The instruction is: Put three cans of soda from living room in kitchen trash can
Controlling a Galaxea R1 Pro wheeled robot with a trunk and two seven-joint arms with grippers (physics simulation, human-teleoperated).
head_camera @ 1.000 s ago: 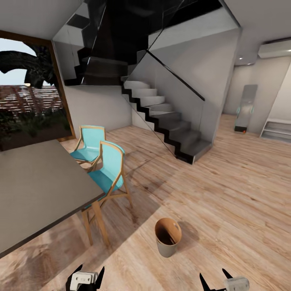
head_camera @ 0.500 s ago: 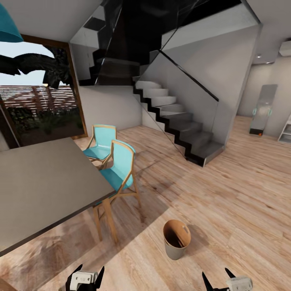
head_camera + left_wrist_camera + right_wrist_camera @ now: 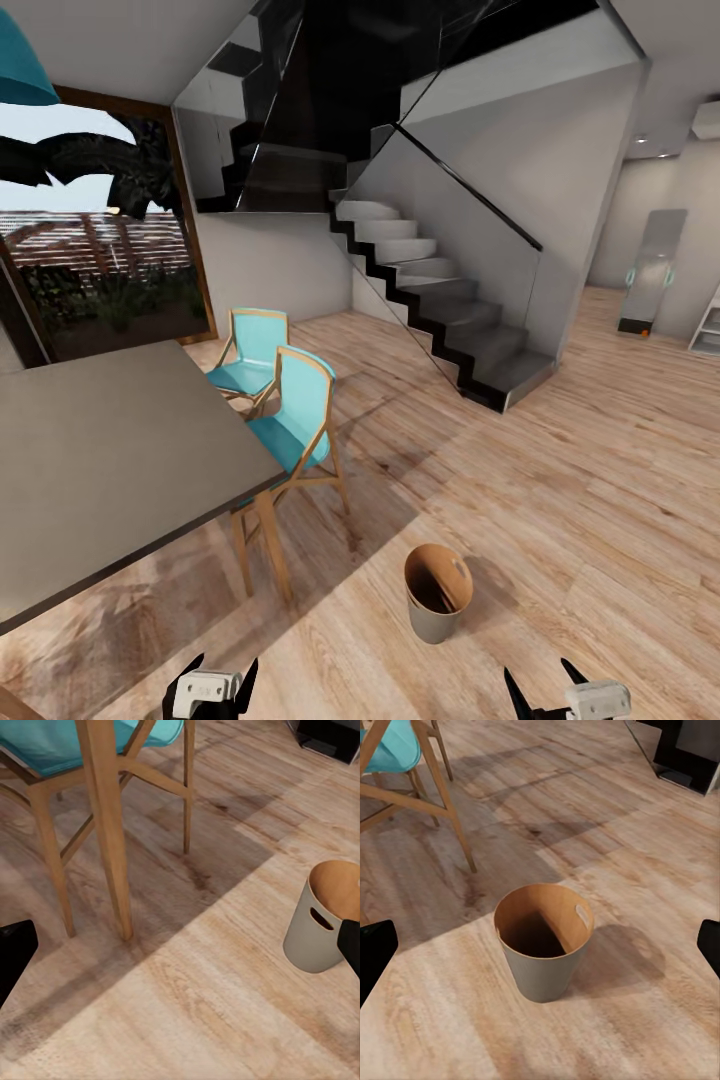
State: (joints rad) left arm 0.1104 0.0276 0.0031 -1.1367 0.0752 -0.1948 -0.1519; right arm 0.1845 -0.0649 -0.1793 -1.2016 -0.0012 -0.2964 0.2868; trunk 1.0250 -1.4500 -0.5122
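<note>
1. Left gripper low at the bottom edge of the head view, dark fingers spread wide apart, nothing between them.
2. Right gripper at the bottom edge on the opposite side, fingers likewise splayed and bare.
3. Between and ahead of both grippers, upright on the wood plank floor: the tash can, grey outside, coppery brown inside, handle slot near the rim.
4. From the right wrist view, straight down into the tash can: interior dark toward the bottom, no contents to make out, a soft shadow thrown on the planks beside it.
5. From the left wrist view, the tash can off to one side, partly cut by the frame edge, slot facing the camera.
6. Well apart from the bin, toward the robot's left: two turquoise chairs on pale wooden legs, tucked against a grey table.
7. Chair legs and turquoise seat close up in the left wrist view, standing in a band of shadow across the floor.
8. Further back: a dark staircase with a glass balustrade, climbing toward the left.
9. Large window behind the table, greenery outside.
10. Far right, against the wall: a tall grey panel with small teal lights.
</note>
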